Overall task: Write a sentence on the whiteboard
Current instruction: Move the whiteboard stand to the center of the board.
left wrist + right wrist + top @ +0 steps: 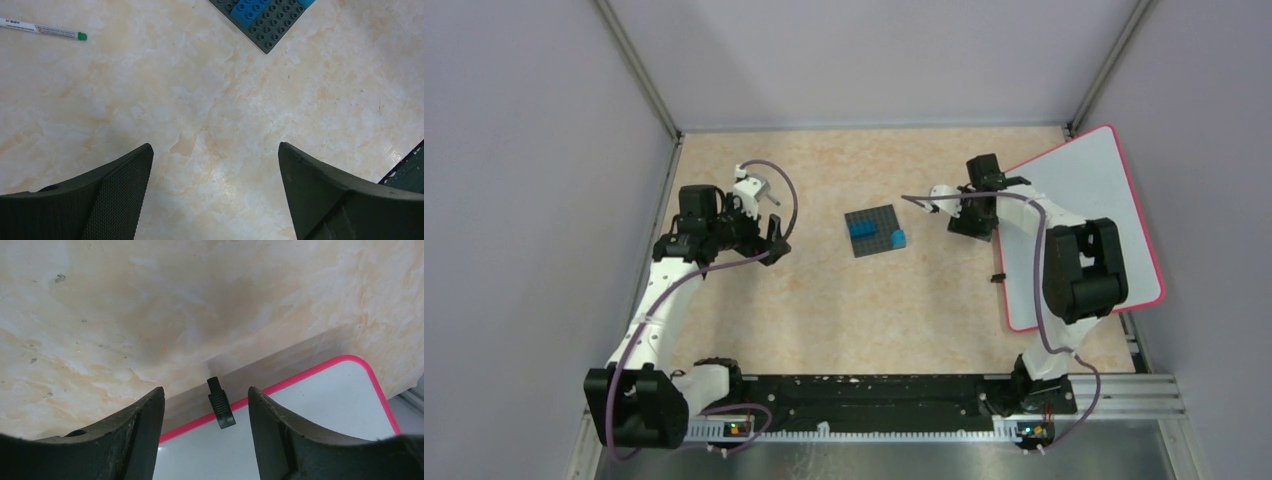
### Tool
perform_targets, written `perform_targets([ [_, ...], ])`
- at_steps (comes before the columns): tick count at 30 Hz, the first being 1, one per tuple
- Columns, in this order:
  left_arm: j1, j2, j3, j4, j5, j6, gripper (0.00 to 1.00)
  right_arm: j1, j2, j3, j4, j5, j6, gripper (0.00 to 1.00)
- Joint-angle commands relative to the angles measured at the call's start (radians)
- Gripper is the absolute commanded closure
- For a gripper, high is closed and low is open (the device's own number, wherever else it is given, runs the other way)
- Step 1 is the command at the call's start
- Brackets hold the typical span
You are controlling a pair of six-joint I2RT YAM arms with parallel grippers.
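Note:
The whiteboard (1092, 195) lies at the right of the table, white with a red-pink rim. No lettering of the sentence shows on it. My right gripper (972, 226) hangs over the board's left edge, open and empty. In the right wrist view (206, 405) a small black clip (220, 405) on the rim of the board (310, 430) sits between the fingers, which do not touch it. My left gripper (774, 240) is open and empty above bare table (215, 165). A white marker with a green cap (45, 29) lies far off on the table.
A small dark grey plate (874, 230) with blue bricks lies mid-table, and its corner shows in the left wrist view (270, 20). A second black clip (998, 276) sits lower on the board's left edge. Grey walls enclose the table on three sides.

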Motion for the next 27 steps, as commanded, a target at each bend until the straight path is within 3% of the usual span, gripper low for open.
perform_targets([
  [1, -0.005, -0.006, -0.013, -0.002, 0.039, 0.020, 0.01, 0.008, 0.036, 0.021, -0.012, 0.064, -0.080, 0.40],
  [16, -0.004, -0.004, -0.018, -0.009, 0.078, 0.030, 0.01, -0.002, 0.088, 0.007, -0.003, 0.156, -0.161, 0.57],
  [22, -0.004, -0.010, -0.015, -0.011, 0.084, 0.027, 0.01, 0.000, 0.094, 0.000, 0.001, 0.178, -0.193, 0.71],
  [25, -0.004, -0.009, -0.016, -0.011, 0.089, 0.024, 0.01, 0.010, 0.092, -0.007, 0.010, 0.194, -0.210, 0.95],
  [27, -0.005, -0.008, -0.015, -0.011, 0.088, 0.023, 0.01, 0.020, 0.091, -0.012, 0.018, 0.203, -0.221, 1.00],
])
